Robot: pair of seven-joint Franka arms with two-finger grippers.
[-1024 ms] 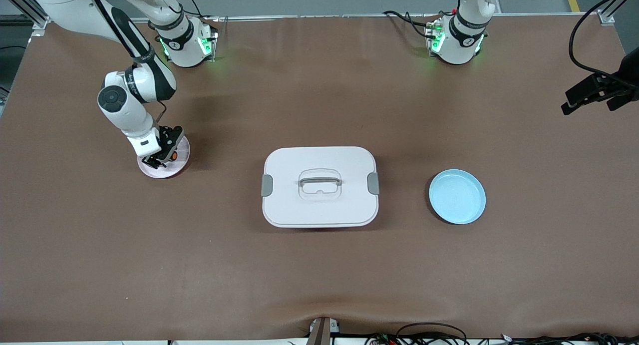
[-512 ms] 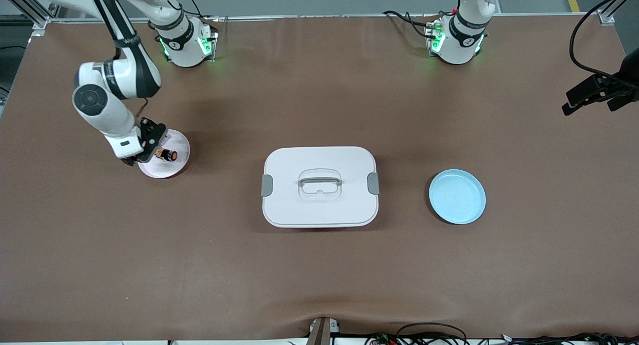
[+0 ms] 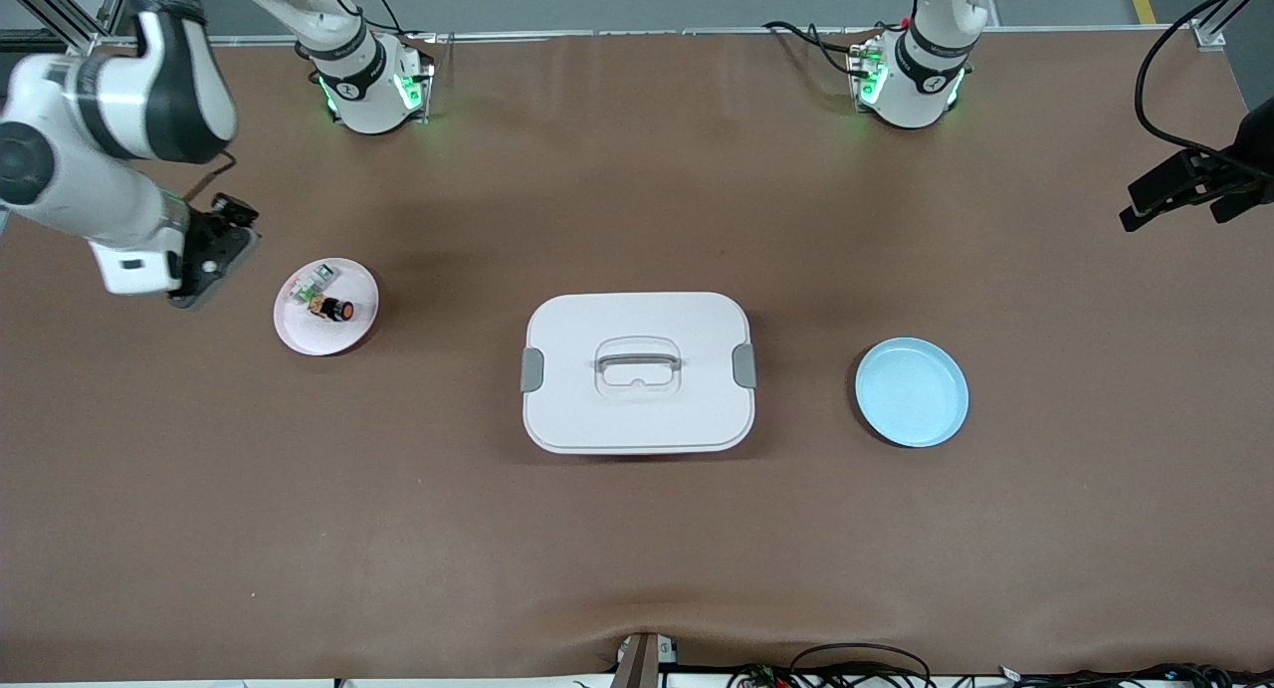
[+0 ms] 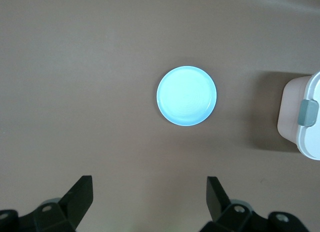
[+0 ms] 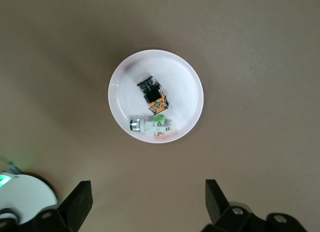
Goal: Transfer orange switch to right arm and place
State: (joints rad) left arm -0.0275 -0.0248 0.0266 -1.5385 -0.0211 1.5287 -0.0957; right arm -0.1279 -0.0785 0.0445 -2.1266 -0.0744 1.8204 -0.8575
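I see the orange switch (image 3: 335, 310) lying on its side in the white dish (image 3: 299, 336) at the right arm's end of the counter (image 3: 637, 549), touching a white-and-green part (image 3: 311, 286). My right hand (image 3: 204, 260) hangs empty with its fingers spread wide, up over bare counter beside the dish. My left hand (image 4: 150, 204) waits high over the blue plate (image 3: 912, 391), also spread wide and empty. The lidded box (image 3: 637, 371) sits between the two dishes. I judge the placing done; next I would park both arms clear.
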